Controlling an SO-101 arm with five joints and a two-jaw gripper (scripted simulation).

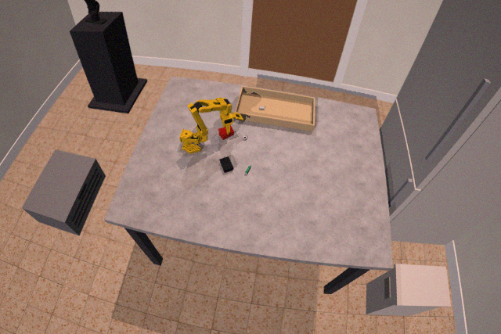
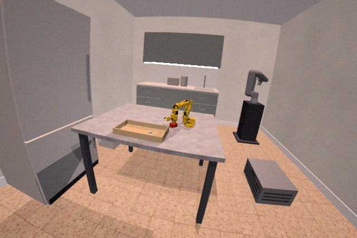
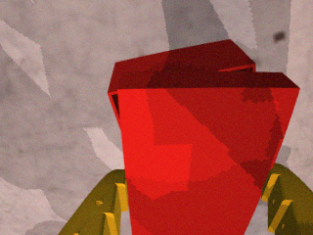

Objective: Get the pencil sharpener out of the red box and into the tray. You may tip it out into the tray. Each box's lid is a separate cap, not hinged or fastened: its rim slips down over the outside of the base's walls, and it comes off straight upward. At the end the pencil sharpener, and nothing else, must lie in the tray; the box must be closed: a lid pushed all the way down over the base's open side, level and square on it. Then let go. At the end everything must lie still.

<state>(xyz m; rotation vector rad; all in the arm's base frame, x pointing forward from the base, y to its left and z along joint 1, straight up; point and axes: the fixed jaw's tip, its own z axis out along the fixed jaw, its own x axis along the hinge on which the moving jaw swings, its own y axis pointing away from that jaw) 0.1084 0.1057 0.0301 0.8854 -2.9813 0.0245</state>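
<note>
My gripper (image 1: 227, 126) (image 2: 172, 120) (image 3: 196, 217) is shut on the red lid (image 3: 196, 157), gripping it by its two sides just above the table. The lid sits low over the red base (image 3: 183, 59), which shows behind it, offset and turned against it. The red box (image 1: 225, 133) (image 2: 173, 125) stands just left of the tray's near left corner. The wooden tray (image 1: 279, 122) (image 2: 138, 134) lies at the back of the table. A small pale pencil sharpener (image 1: 261, 107) (image 2: 150, 131) lies inside it.
A closed black box (image 1: 226, 163) and a small green object (image 1: 247, 170) lie on the table in front of the arm. A tiny white object (image 1: 244, 137) lies right of the red box. The arm's base (image 1: 189, 142) stands left of it.
</note>
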